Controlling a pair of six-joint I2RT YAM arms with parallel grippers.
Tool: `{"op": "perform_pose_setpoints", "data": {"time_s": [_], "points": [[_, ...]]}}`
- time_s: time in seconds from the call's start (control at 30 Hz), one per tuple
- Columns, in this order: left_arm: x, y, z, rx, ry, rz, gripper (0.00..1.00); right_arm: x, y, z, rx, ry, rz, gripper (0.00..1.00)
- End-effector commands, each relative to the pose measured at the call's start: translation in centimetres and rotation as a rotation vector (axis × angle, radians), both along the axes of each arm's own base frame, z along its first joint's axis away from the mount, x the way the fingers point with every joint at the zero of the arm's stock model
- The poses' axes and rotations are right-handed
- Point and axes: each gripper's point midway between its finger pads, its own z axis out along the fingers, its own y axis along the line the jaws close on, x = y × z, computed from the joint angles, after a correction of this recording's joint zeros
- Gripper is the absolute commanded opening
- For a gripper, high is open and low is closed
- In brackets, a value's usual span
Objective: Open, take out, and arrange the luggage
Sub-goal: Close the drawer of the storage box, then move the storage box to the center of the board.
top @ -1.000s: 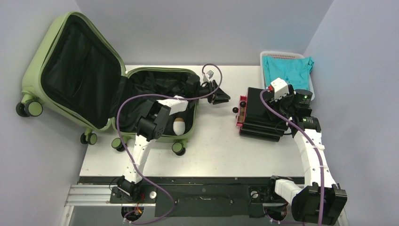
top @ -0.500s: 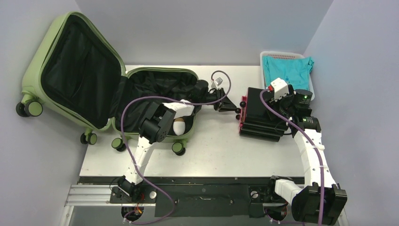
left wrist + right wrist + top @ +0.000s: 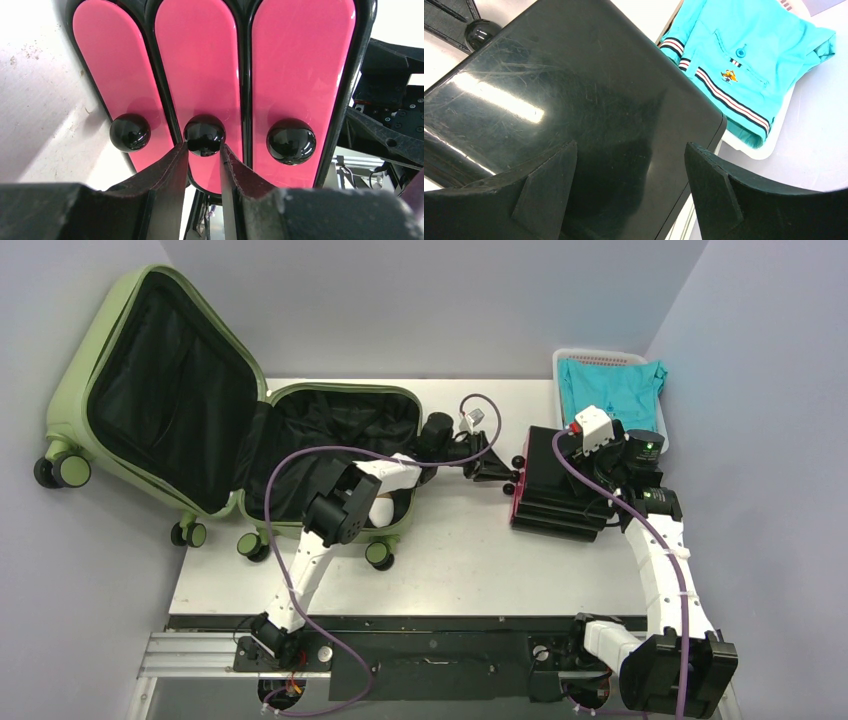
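Observation:
The luggage (image 3: 75, 390), an olive-green hard-shell suitcase, lies open at the left with its lid leaning back and its black-lined base (image 3: 340, 392) on the table. My left gripper (image 3: 503, 470) reaches right of it to the small black case (image 3: 560, 485). In the left wrist view the left gripper (image 3: 204, 148) is shut on the middle black knob (image 3: 204, 133) of the case's pink side (image 3: 200, 60). My right gripper (image 3: 631, 150) hovers open over the case's glossy black top (image 3: 574, 95), holding nothing.
A white basket (image 3: 600, 356) holding a folded teal garment (image 3: 612, 390) stands at the back right, just behind the black case. A pale egg-shaped object (image 3: 379, 510) lies in the suitcase base, partly under my left arm. Two more black knobs (image 3: 130, 132) (image 3: 291, 141) flank the gripped one.
My left arm has stretched to the right from the suitcase edge to the black case, and its fingers have narrowed onto the middle knob. The right arm has stayed still.

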Motion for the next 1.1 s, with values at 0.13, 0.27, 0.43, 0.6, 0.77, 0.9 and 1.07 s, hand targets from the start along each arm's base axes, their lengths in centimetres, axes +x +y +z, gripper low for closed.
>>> {"op": "perform_pose_setpoints", "data": {"time_s": [0.13,0.27,0.43,0.6,0.77,0.9,1.07], "points": [[-1.6,-1.3,0.6,-0.026,-0.013,-0.054,0.38,-1.6,-0.2,-2.6,-0.013,0.1,0.009,0.75],[0.5,0.5,0.9,-0.028,-0.027,-0.012,0.55,-1.7,-0.1,-2.6,-0.017,0.098,0.014,0.75],[0.8,1.0,-0.7,-0.016,-0.002,-0.005,0.61,-1.7,-0.2,-2.4,-0.023,0.093,0.013,0.75],[1.7,2.0,-2.0,-0.045,0.034,0.05,0.6,-1.8,-0.4,-2.3,-0.029,0.085,0.008,0.75],[2.4,2.5,-2.9,-0.036,0.038,0.082,0.59,-1.5,-0.6,-2.3,-0.034,0.087,0.001,0.75],[2.0,2.2,-4.2,-0.009,0.016,0.104,0.54,-1.4,-0.8,-1.9,-0.039,0.074,-0.009,0.75],[2.4,2.3,-1.6,-0.031,-0.152,0.065,0.56,-1.8,-0.8,-0.8,-0.067,0.047,0.011,0.76]]}}
